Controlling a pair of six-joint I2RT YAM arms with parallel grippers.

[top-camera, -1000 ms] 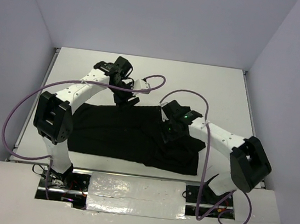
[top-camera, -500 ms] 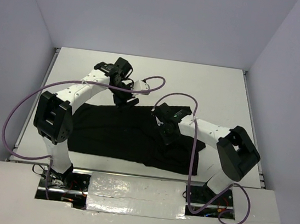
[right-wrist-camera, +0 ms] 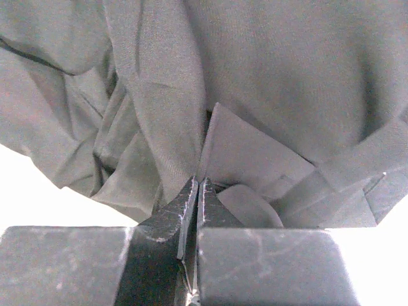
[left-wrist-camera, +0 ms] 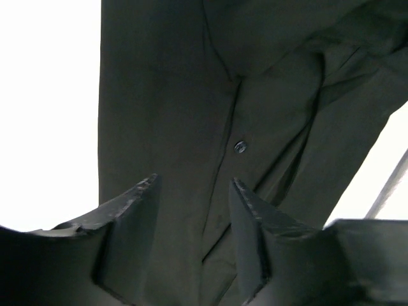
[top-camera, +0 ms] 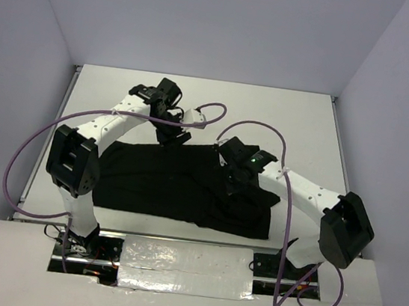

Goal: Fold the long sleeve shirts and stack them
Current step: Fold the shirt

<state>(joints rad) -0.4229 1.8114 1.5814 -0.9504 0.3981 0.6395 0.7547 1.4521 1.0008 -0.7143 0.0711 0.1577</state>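
Observation:
The long sleeve shirt (top-camera: pixel 162 185) is black and lies spread across the near half of the white table, bunched at its right end. My left gripper (top-camera: pixel 170 136) hovers over the shirt's far edge. In the left wrist view it (left-wrist-camera: pixel 193 182) stands open, its fingers (left-wrist-camera: pixel 134 217) astride flat fabric (left-wrist-camera: pixel 166 95) with a small button (left-wrist-camera: pixel 240 146) just ahead. My right gripper (top-camera: pixel 231 181) sits on the crumpled right part. In the right wrist view it (right-wrist-camera: pixel 199 182) is shut, with a raised fold of the shirt (right-wrist-camera: pixel 287 76) pinched at the tips.
White tabletop (top-camera: pixel 292 119) stretches beyond the shirt to the back wall. Grey walls close in on three sides. Purple cables (top-camera: pixel 209 108) loop above both arms. A foil-covered strip (top-camera: pixel 186 264) runs between the arm bases at the near edge.
My right gripper has shut on the fabric, and its arm swung left, then back right. The left jaws have narrowed a little while that arm stayed in place.

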